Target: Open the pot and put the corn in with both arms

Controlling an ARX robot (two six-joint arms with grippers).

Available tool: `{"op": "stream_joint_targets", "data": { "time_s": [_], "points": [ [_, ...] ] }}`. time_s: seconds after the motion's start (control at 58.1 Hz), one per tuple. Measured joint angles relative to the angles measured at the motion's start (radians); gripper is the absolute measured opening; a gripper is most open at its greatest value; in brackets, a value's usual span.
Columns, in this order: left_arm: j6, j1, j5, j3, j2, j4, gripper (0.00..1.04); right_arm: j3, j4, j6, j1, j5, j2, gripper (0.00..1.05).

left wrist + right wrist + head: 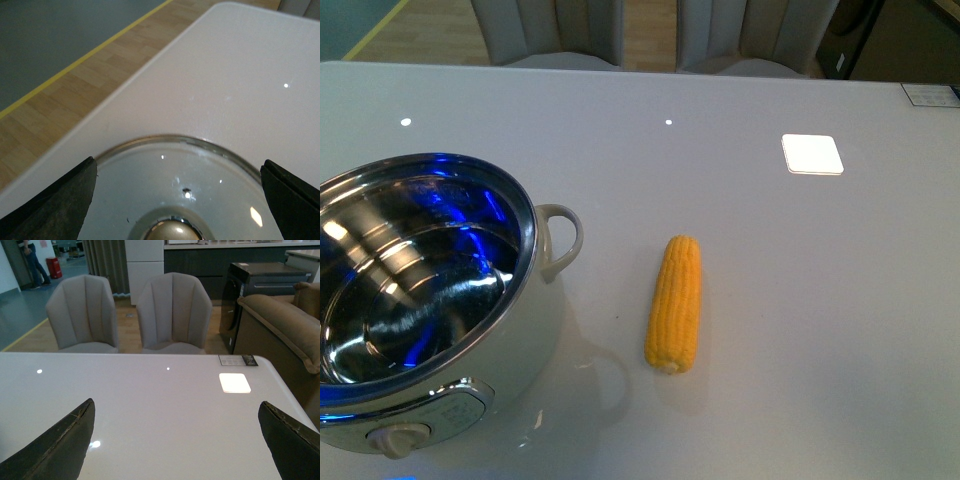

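Note:
The pot (535,325) stands open at the table's front left, with its shiny steel bowl empty, a white loop handle (563,238) and a beige knob (398,438). The corn (675,303) lies on the table to the right of the pot, apart from it. Neither arm shows in the front view. In the left wrist view my left gripper (178,170) is open just above a glass lid (150,165) with a metal knob (172,231), which lies flat on the table near its edge. My right gripper (176,410) is open and empty over bare table.
A bright square reflection (812,154) lies on the table at the back right. Two grey chairs (172,310) stand behind the far edge, and a brown sofa (280,325) is off the right side. Wooden floor (75,90) shows past the edge near the lid.

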Motion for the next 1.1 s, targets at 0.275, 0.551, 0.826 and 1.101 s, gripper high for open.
{"op": "stream_joint_targets", "data": {
  "time_s": [0.275, 0.551, 0.826, 1.101],
  "points": [
    [-0.031, 0.052, 0.119, -0.170, -0.411, -0.129, 0.98, 0.000, 0.000, 0.000, 0.000, 0.000, 0.000, 0.96],
    [-0.101, 0.082, 0.328, -0.449, -1.120, -0.543, 0.98, 0.000, 0.000, 0.000, 0.000, 0.000, 0.000, 0.96],
    [-0.112, 0.068, 0.327, -0.525, -1.457, -0.833, 0.98, 0.000, 0.000, 0.000, 0.000, 0.000, 0.000, 0.96],
    [-0.132, 0.006, 0.286, -0.536, -1.625, -0.983, 0.98, 0.000, 0.000, 0.000, 0.000, 0.000, 0.000, 0.96]
  ]
}}
